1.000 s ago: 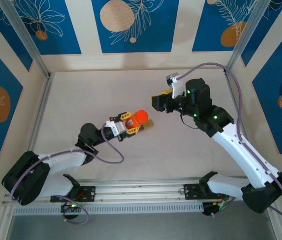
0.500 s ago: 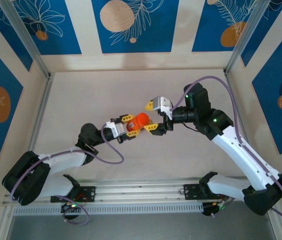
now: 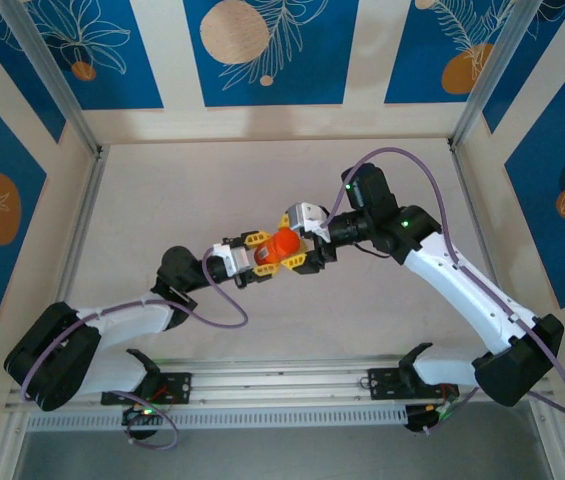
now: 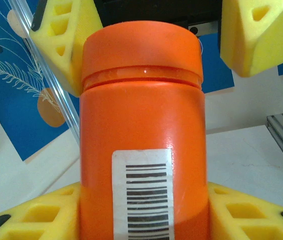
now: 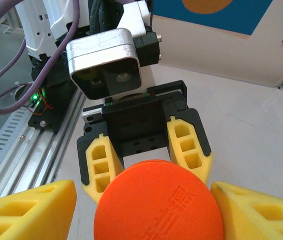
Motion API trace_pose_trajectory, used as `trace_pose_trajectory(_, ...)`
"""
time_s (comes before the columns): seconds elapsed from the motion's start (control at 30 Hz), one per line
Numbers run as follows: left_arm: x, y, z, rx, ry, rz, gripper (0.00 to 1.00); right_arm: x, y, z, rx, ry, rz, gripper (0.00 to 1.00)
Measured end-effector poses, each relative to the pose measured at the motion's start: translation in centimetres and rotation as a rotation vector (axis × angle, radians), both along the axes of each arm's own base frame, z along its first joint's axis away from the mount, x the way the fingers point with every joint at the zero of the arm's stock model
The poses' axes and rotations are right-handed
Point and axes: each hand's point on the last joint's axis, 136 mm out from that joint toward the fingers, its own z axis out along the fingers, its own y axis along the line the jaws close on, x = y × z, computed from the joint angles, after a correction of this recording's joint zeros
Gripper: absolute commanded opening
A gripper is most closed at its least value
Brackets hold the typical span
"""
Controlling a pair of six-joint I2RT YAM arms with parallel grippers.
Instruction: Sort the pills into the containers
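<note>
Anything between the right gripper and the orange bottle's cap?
Nothing visible. The right gripper stands open, one finger on each side of the cap. The left gripper holds the orange bottle by its body.

One orange bottle; one barcode label; two arms; two pairs of jaws.

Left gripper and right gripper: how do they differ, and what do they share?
The left gripper clamps the orange bottle low on its body; the right gripper flanks the cap. The left gripper is shut on it; the right gripper's jaws stand open, a gap beside the cap. Both have yellow fingers.
</note>
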Motion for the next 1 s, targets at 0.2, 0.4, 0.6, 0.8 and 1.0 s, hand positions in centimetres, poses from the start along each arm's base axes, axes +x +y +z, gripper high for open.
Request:
trace_pose_trajectory(0.2,-0.1,-0.1,0.0,0.003,0.001,-0.007,0.00,0.4,0.0,-0.1,-0.007,0.002,-0.023,0.51)
trace_pose_trajectory(0.4,0.4,0.0,-0.2,0.007,0.013,0.017,0.00,1.1,0.2,-0.3,-0.015,0.058,-0.100,0.49)
trace_pose_trajectory(0.6,1.6,0.3,-1.4,0.034,0.058,0.075,0.00,3.0,0.3,-1.5,-0.009,0.253,-0.314,0.41)
trace_pose_trajectory(0.8,3.0,0.7,-2.7,0.061,0.115,0.137,0.00,5.1,0.3,-3.0,-0.023,0.501,-0.585,0.32)
trace_pose_trajectory(1.0,4.4,1.0,-3.5,0.071,0.140,0.209,0.00,6.0,-0.2,-4.2,0.003,0.704,-0.864,0.27)
